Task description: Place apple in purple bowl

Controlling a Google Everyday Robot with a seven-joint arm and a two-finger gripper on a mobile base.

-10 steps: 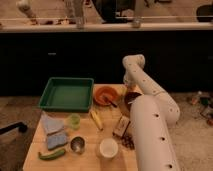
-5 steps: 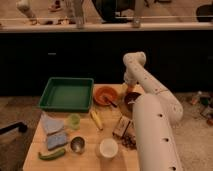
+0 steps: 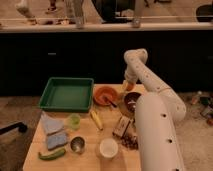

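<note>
Arm: the white arm (image 3: 152,125) rose from the lower right, bent at its elbow above the back of the bench (image 3: 90,136), and reached down toward the back edge.
Gripper: the gripper (image 3: 127,86) hung at the back edge of the bench, just behind the purple bowl (image 3: 131,95) and to the right of the orange bowl (image 3: 102,91).
Fingers: drawn in narrow, closed.
Apple: a small orange-red patch at the tip of the fingers, just beside the far rim of the purple bowl and not inside it.
Purple bowl: upright on the bench, a pale patch inside; its near right side was hidden by the arm.
Orange bowl: just left of the purple bowl, with a dark utensil (image 3: 111,103) resting in it.
Other things: a green tray (image 3: 67,105) at the left back; a banana (image 3: 96,120), a white cup (image 3: 108,148) and a metal cup (image 3: 77,144) nearer the front.
Change from the earlier frames: the elbow stood slightly higher than one second before, while the gripper had risen a little by the purple bowl; the things on the bench lay where they had lain.
</note>
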